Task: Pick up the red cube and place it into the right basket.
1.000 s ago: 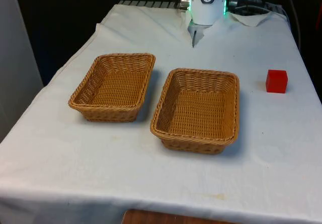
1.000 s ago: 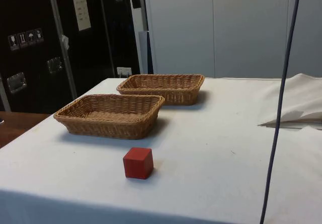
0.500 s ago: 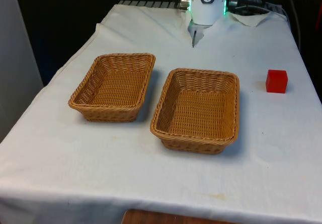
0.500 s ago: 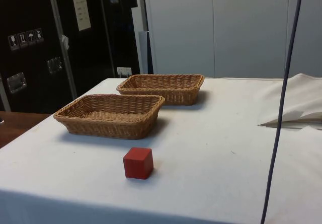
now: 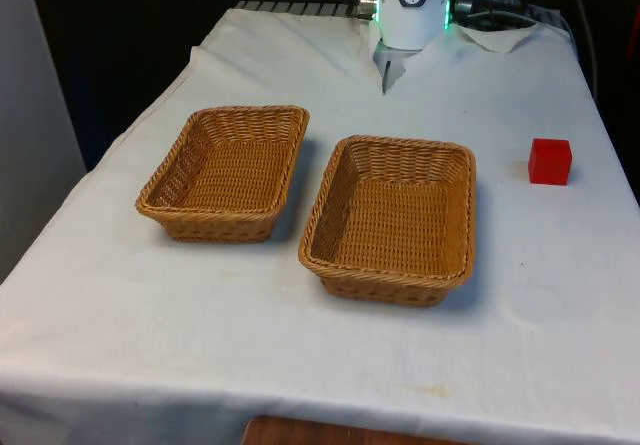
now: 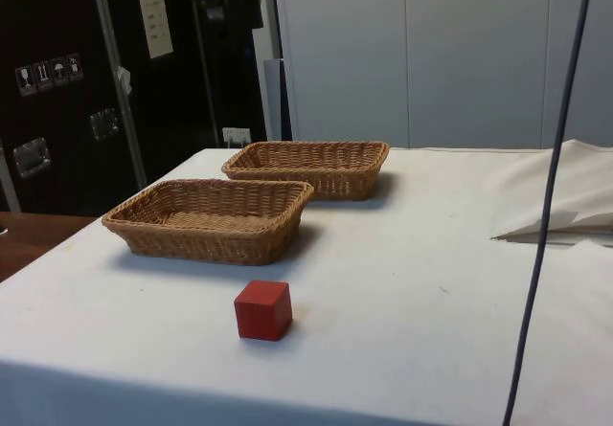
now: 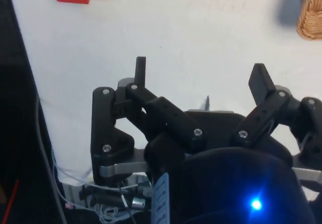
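Pincer (image 7: pixel 198 70): your two black fingers stand wide apart with nothing between them, high above the white cloth at the table's far end. Over the last second nothing on the table has moved; you may read this as the approach not yet begun. Red cube (image 5: pixel 550 161): it sits near the table's edge at the front view's right, well apart from both wicker baskets. Right basket (image 5: pixel 391 219): the nearer one to the cube, standing beside the left basket (image 5: pixel 226 172), both without contents. Cabinet label (image 6: pixel 154 23): a pale sheet with print too small to read; small handling pictograms (image 6: pixel 45 73) mark the dark cabinet beside it.
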